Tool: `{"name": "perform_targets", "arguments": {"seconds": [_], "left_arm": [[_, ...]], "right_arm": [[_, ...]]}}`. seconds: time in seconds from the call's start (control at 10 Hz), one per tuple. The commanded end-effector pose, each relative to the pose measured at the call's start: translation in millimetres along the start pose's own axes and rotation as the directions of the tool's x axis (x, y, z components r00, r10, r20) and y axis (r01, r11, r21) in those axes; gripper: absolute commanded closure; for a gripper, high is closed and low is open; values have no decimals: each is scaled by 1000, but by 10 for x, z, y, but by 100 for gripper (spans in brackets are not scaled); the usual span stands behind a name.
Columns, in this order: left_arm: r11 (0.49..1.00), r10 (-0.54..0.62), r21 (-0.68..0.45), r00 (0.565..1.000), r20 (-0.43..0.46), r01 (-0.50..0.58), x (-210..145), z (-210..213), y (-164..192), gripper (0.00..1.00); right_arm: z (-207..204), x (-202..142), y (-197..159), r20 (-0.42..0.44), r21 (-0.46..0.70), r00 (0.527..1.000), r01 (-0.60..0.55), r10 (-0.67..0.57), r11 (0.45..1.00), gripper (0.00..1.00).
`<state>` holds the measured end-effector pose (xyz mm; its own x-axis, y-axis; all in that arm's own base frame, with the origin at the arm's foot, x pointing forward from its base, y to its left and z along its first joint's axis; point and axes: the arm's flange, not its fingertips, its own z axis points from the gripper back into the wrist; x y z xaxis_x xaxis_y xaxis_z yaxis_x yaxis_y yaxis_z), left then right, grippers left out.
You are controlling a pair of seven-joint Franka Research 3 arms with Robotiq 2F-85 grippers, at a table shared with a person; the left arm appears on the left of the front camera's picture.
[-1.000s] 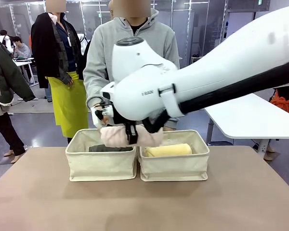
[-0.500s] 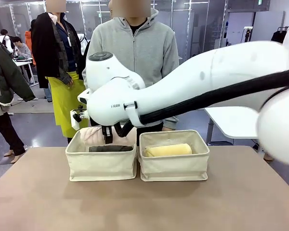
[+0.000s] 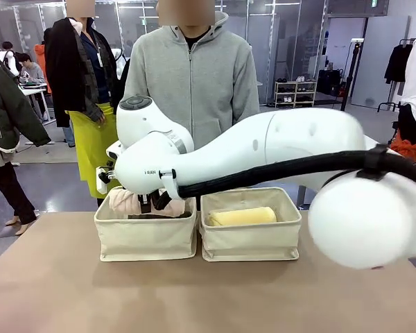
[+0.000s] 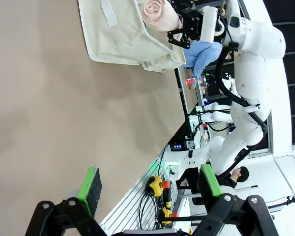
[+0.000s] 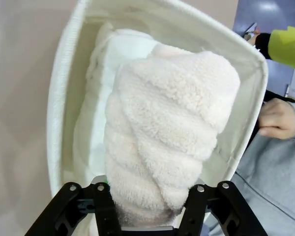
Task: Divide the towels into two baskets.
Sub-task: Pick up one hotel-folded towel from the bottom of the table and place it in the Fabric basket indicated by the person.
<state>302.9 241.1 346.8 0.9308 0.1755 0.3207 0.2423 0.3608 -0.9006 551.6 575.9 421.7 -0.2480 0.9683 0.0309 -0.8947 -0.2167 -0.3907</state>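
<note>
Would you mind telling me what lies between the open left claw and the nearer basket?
Only bare brown table; the left wrist view shows it between the left claw and the basket.

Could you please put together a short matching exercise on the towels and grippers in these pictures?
Things:
1. pink-beige towel
2. yellow towel
3. left gripper
4. left basket

States:
A. open above the bare tabletop
B. lying in the right basket
C. clamped in the right gripper
D. beneath the held towel

Pairs: 1-C, 2-B, 3-A, 4-D
</note>
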Motion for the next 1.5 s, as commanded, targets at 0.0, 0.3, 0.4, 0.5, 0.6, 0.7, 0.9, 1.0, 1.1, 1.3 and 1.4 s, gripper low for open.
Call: {"name": "perform_targets", "arguments": {"seconds": [0.0, 0.3, 0.4, 0.5, 0.6, 0.7, 0.9, 1.0, 1.1, 1.3, 1.4], "left_arm": [[1000, 5, 5, 1000, -2, -5, -11, 31, -14, 0], [1000, 5, 5, 1000, -2, -5, -11, 31, -14, 0], [1000, 5, 5, 1000, -2, -5, -11, 31, -14, 0], [1000, 5, 5, 1000, -2, -5, -11, 31, -14, 0], [1000, 5, 5, 1000, -2, -5, -11, 31, -14, 0], [1000, 5, 5, 1000, -2, -5, -11, 31, -14, 0], [1000, 5, 5, 1000, -2, -5, -11, 31, -14, 0], [1000, 5, 5, 1000, -2, -5, -11, 31, -14, 0], [1000, 5, 5, 1000, -2, -5, -11, 31, -14, 0], [1000, 5, 5, 1000, -2, -5, -11, 31, -14, 0], [1000, 5, 5, 1000, -2, -5, -11, 31, -14, 0]], "right_arm": [[-113, 87, -141, 1, 41, 1000, 23, -23, 999, 64], [-130, 82, -71, -3, 33, 1000, 12, -11, 999, 18], [-130, 86, -54, 2, 37, 1000, 10, -10, 999, 0], [-135, 91, -44, 8, 48, 1000, 8, -8, 999, 0], [-132, 90, -39, 8, 51, 1000, 9, -9, 999, 0], [-105, 84, -42, 9, 44, 1000, 15, -16, 999, 0], [-44, 81, -47, 13, 30, 1000, 24, -25, 999, 0], [-18, 72, -50, 10, 24, 999, 33, -33, 999, 0], [38, 50, -63, 14, 12, 999, 41, -41, 999, 0], [228, -4, -95, 30, -22, 998, 61, -61, 998, 0], [293, -35, -99, 35, -32, 997, 69, -68, 997, 0]]}}
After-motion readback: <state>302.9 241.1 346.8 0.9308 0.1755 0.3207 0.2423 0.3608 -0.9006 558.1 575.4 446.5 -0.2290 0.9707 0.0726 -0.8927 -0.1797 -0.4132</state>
